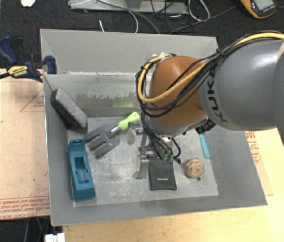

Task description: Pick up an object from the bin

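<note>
- Found the two-finger gripper low in the grey metal bin, near the middle of its floor, beneath the rounded orange wrist cover
- Could not tell the claw's state, wide or narrow (too much of it hidden under that cover); saw nothing plainly held in it
- Spotted a flat black rectangular pad on the floor just beside the claw, to its lower right in the view, touching or nearly so; could not say which
- Judged the pad's long axis to run roughly from the far wall toward the near wall, with little tilt
- Noted a brown rounded lump just right of the pad, a slim blue stick beyond that lump, a grey garden fork with a green handle to the left, and a teal plastic block well apart by the left wall
- Reckoned on a slight shift toward the pad as the hinge of the coming move, closing across its short side
</note>
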Available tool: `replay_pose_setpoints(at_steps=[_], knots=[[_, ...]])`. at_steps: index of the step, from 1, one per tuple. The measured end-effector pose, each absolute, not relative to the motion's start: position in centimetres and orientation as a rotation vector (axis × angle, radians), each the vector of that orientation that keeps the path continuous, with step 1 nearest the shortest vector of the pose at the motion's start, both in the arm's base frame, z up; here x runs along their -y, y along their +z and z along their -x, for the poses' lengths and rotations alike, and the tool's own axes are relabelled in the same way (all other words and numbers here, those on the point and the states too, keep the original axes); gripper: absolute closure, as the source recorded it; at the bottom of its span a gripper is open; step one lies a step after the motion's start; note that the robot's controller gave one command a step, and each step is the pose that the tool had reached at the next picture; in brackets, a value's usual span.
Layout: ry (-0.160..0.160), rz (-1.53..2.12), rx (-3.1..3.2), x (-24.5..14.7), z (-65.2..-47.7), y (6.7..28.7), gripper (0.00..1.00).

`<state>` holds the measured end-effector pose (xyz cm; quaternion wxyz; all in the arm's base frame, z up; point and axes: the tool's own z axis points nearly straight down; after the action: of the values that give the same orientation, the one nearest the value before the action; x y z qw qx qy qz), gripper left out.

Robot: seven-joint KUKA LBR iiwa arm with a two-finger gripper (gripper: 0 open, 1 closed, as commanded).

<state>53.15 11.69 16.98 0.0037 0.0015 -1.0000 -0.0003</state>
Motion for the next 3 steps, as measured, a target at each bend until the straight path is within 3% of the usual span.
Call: replay_pose_setpoints(at_steps=[1,2,3], knots=[[-0.002,0.0,3.142,-11.6,-53.3,17.4,0.0],[-0.006,-0.035,3.147,-7.2,-52.5,12.6,0.0],[-0.002,-0.006,3.131,-5.7,-51.7,12.2,0.0]])
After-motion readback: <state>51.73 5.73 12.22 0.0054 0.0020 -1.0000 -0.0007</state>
